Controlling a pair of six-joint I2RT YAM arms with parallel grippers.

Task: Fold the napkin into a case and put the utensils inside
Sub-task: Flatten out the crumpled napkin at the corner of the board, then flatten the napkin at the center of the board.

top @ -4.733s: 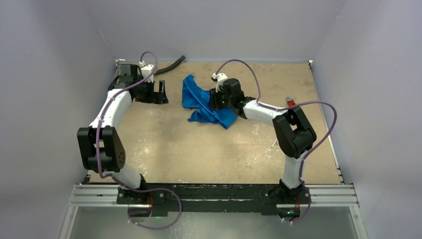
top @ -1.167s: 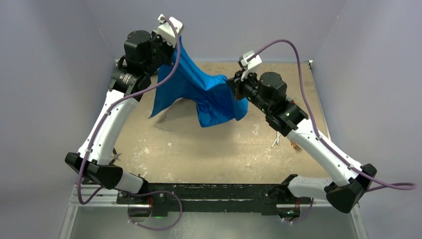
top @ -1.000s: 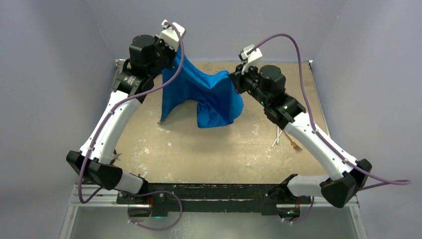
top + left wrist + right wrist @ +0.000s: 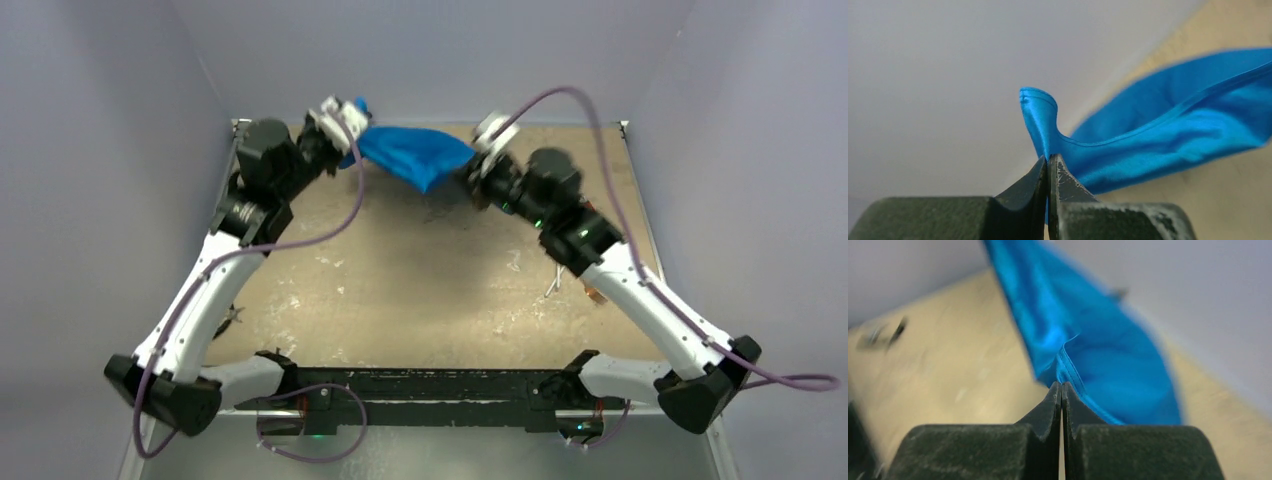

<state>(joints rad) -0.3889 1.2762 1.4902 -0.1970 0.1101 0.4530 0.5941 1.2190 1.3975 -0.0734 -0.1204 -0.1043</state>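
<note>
The napkin [image 4: 410, 155] is up in the air over the far end of the desk [image 4: 420, 300], slung between both arms and sagging to a point in the middle. It's thin, glossy royal-blue cloth with a stitched hem. The left fingers [image 4: 1040, 176] are pressed together on 1 corner, its tip curling above them. The right fingers [image 4: 1052, 407] pinch the hemmed edge opposite. The utensils [image 4: 556, 283], slim metal sticks, lie on the desk beside the right arm.

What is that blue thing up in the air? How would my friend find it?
Look at the far end of the tan table. The napkin hangs in the air there, pinched at one end by the left tool and at the other by the right tool. It's the only bright blue, shiny cloth in sight.
</note>
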